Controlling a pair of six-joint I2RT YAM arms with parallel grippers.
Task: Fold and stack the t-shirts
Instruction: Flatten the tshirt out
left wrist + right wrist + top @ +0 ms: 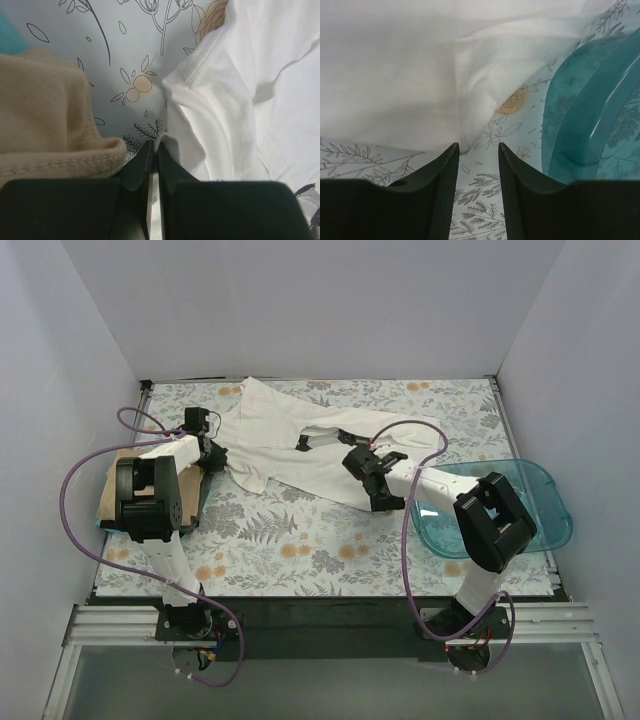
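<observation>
Left gripper [152, 146] is down at the left edge of the white shirt [290, 435], jaws all but closed. A thin pale sliver runs between them and a fold of white hem sits right at the tips, so it looks like it has that edge pinched. Tight against the left finger is the tan shirt [47, 130], bunched, its stitched hem running along the near side.

From above, the white shirt sprawls across the far middle of the floral table [300, 540], rumpled and unfolded, slanting from far left towards near right. The tan one lies at the left edge, partly hidden under the left arm (it shows on both sides of the arm from up there). The two shirts are side by side, not stacked.

Right gripper [477, 149] sits low over the table by the white shirt's right end. Its jaws are parted with bare floral cloth between them, and it holds nothing. The shirt's edge lies just beyond the tips. The blue tub [545, 485] rests on the right side of the table, close beside this gripper.
</observation>
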